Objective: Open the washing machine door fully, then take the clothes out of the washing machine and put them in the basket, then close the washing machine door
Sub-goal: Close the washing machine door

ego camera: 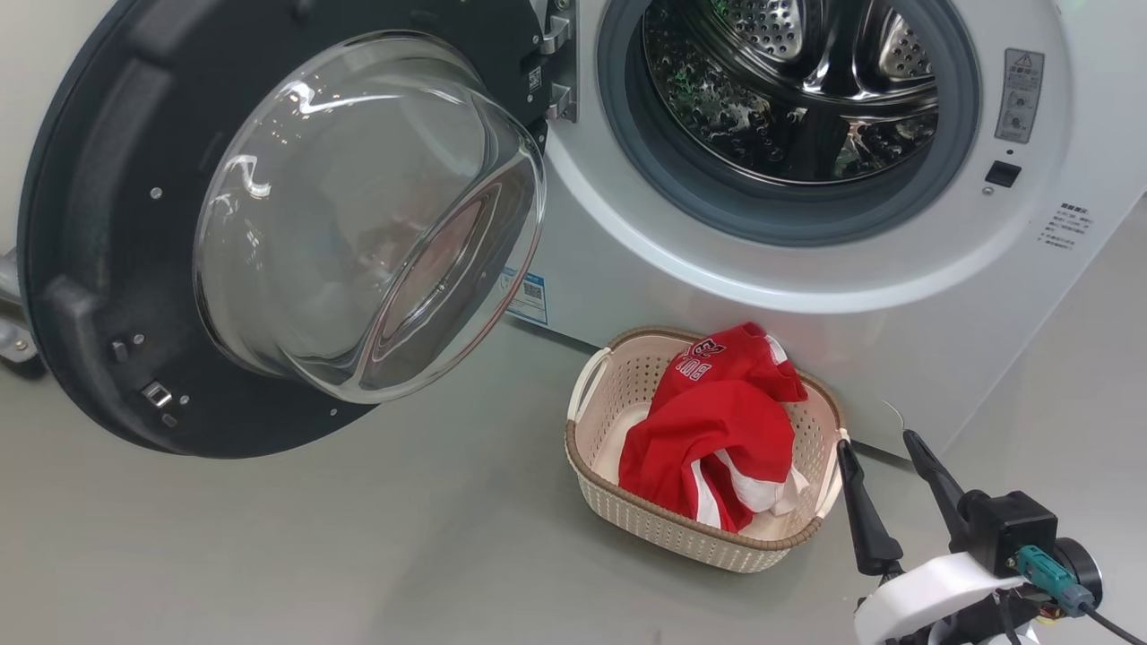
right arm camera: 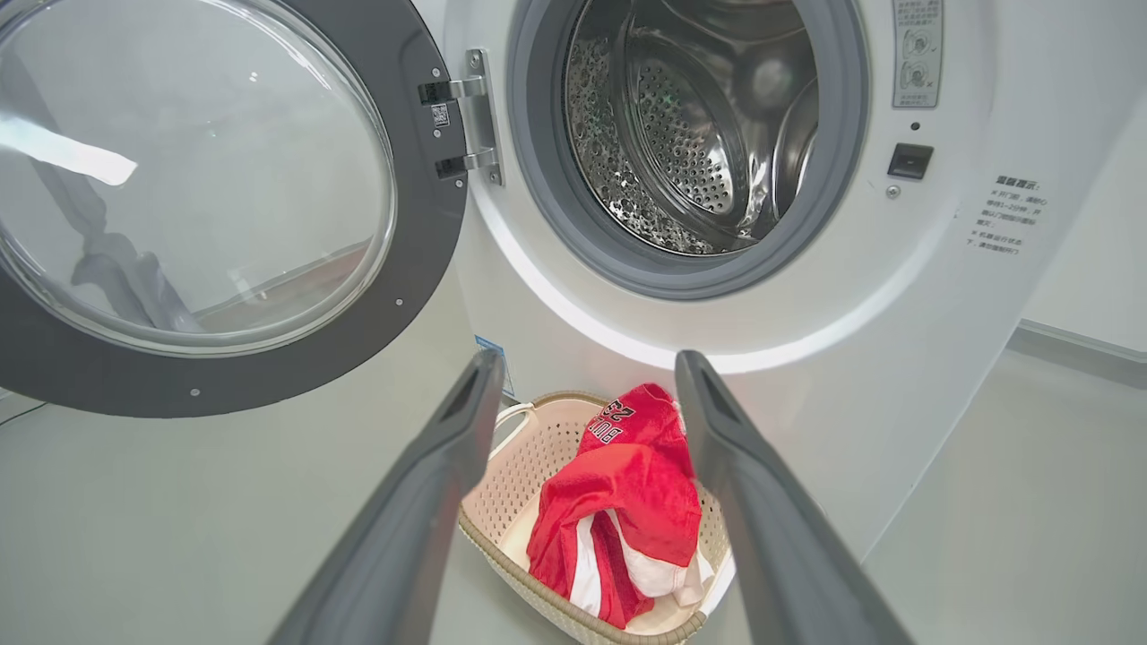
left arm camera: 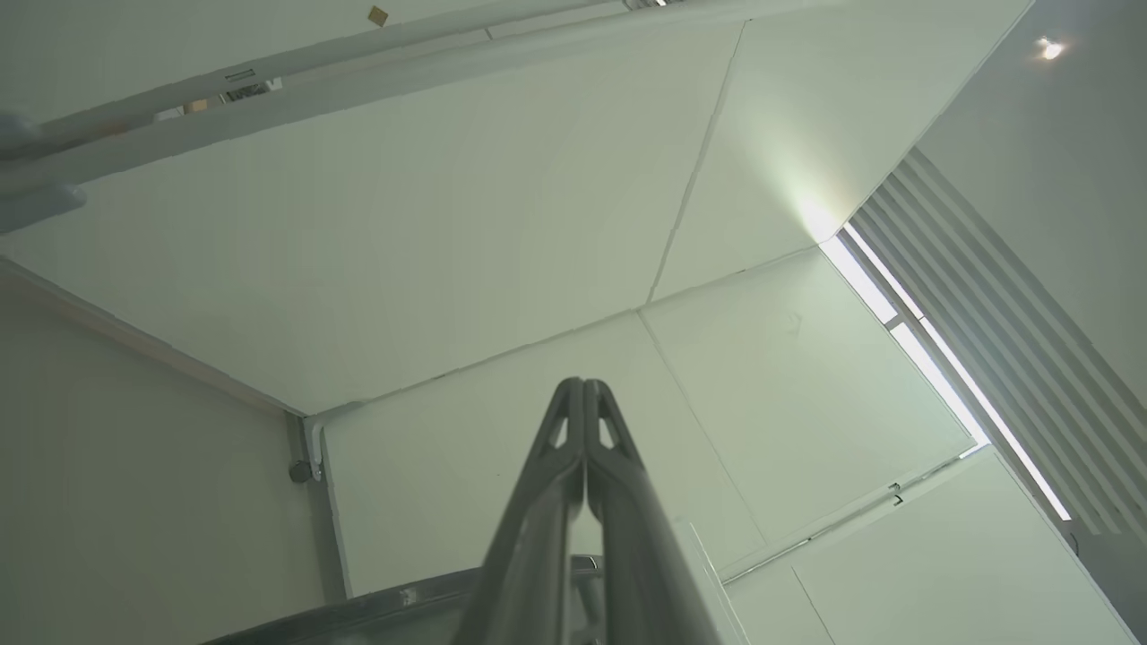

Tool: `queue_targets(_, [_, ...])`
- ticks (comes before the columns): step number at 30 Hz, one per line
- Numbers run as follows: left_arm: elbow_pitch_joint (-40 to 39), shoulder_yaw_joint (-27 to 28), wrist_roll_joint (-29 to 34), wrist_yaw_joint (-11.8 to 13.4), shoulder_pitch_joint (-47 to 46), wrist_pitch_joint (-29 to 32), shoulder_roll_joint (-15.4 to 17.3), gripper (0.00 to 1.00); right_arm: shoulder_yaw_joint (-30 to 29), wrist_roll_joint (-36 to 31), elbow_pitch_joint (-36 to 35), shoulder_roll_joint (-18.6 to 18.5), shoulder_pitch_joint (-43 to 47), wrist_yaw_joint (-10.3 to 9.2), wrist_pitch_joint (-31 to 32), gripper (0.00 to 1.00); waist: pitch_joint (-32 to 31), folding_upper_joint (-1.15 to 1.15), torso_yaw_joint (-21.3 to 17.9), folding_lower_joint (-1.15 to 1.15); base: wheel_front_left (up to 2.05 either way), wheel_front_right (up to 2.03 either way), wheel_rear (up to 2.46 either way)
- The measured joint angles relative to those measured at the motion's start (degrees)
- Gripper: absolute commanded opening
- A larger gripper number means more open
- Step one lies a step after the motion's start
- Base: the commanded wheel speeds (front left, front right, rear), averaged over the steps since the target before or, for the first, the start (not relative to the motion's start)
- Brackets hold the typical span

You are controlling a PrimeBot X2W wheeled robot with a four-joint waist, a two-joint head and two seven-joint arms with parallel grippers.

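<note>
The washing machine (ego camera: pixel 806 287) (right arm camera: pixel 896 358) stands with its door (ego camera: pixel 296 224) (right arm camera: pixel 206 197) swung wide open to the left, black ring around a bulging glass bowl. Its steel drum (ego camera: pixel 789 81) (right arm camera: pixel 690 125) shows bare metal where I can see into it. The red clothes (ego camera: pixel 717 421) (right arm camera: pixel 618 502) with white stripes and lettering lie in the cream basket (ego camera: pixel 618 502) (right arm camera: pixel 511 502) on the floor before the machine. My right gripper (ego camera: pixel 883 448) (right arm camera: pixel 587 376) stands open at the basket's right end, empty. My left gripper (left arm camera: pixel 584 387) is shut on nothing, pointing at pale wall panels.
Grey floor (ego camera: pixel 358 555) spreads to the left of and in front of the basket. A small blue label (ego camera: pixel 529 296) sits low on the machine's front. The open door overhangs the floor at the left. A slatted vent (left arm camera: pixel 1013 340) shows in the left wrist view.
</note>
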Motion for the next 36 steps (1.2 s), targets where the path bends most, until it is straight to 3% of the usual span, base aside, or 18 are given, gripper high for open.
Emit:
queue_targets(10, [11.88,1.75,-3.79,5.1,-6.06,4.04,5.0,0.0,0.77,-0.1,-0.46,-0.32,-1.2,0.22,0.75,1.0,1.32,0.0,-2.11,0.0,0.0,0.0,0.0])
queue_targets(20, [19.42,-0.26,-4.13,5.54,-6.6,7.46,7.54,0.0,0.79,-0.19,-0.92,-0.62,-2.1,0.54,1.29,1.0,3.1,0.0,-4.5,0.0,0.0,0.0,0.0])
queue_targets(36, [25.6,-6.08,-4.24,5.64,-9.65,14.45,8.06,0.0,-0.31,-0.44,-1.47,-1.38,-3.56,0.54,1.32,1.0,6.25,0.0,-7.14,0.0,0.0,0.0,0.0])
